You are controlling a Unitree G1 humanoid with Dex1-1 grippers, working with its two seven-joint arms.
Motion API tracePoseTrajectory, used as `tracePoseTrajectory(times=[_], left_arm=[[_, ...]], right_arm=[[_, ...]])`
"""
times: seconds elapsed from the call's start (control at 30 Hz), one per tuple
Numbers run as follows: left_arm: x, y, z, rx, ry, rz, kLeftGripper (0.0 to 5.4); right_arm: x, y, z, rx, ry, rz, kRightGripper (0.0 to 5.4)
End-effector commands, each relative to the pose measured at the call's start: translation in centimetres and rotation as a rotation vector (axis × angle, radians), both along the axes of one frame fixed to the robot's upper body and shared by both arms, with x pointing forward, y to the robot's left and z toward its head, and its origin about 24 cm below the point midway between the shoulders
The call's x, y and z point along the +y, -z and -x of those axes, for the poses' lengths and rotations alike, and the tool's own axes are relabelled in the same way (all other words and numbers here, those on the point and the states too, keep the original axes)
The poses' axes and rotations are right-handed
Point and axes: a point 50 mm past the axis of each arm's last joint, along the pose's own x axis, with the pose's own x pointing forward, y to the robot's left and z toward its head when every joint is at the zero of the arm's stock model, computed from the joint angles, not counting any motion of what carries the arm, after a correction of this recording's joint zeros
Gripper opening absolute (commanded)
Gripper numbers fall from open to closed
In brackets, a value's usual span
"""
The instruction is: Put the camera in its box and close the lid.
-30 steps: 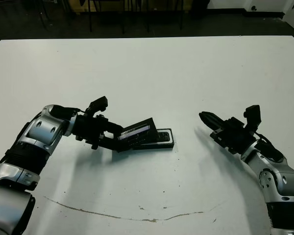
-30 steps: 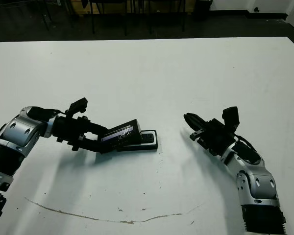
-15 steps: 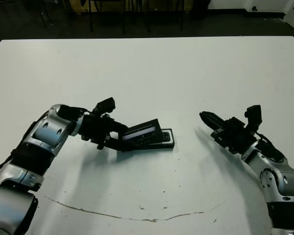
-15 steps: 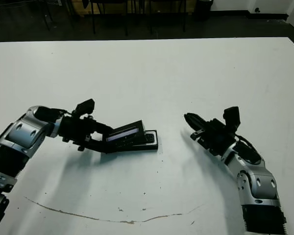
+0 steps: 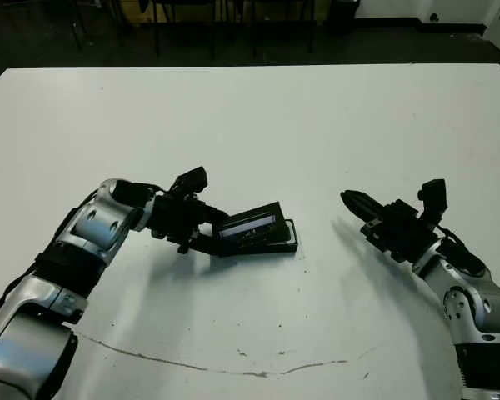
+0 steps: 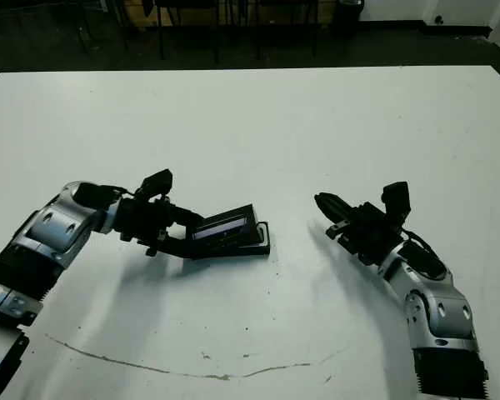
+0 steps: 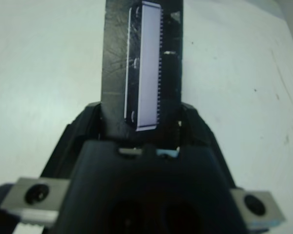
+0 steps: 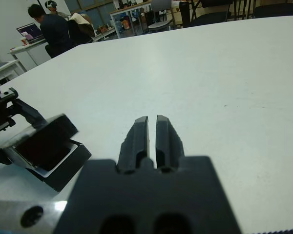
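The lid (image 5: 248, 225), a black slab with a silvery label strip, hangs tilted over the box (image 5: 292, 240); its near edge is low over the tray and its far edge is raised. My left gripper (image 5: 207, 234) is shut on the lid's left end. In the left wrist view the lid (image 7: 141, 68) runs out from between the fingers (image 7: 83, 129). Only the box's right rim and corner show. The camera is hidden under the lid. My right gripper (image 5: 347, 198) hovers shut to the right of the box, apart from it, with nothing in it.
A thin brown scuff line (image 5: 192, 367) curves across the white table (image 5: 258, 117) near its front edge. Beyond the table's far edge are chair legs, desks and a seated person (image 8: 53, 29).
My left arm has carried the lid to the right and tipped it flatter over the box, covering the camera that showed in the tray before. The right arm has stayed put.
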Motion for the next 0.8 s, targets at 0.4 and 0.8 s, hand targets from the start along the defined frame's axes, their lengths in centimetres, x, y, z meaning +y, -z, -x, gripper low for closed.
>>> tracePoseTrajectory(times=[0.4, 0.8], left_arm=[[-3.3, 3.4, 0.7, 0.113, 0.077, -0.126, 2.66], [-3.9, 2.5, 0.7, 0.063, 0.17, -0.272, 2.66]], right_arm=[[-0.9, 0.2, 0.0, 0.019, 0.007, -0.018, 0.0], [-0.9, 0.4, 0.0, 0.024, -0.007, -0.045, 0.0]])
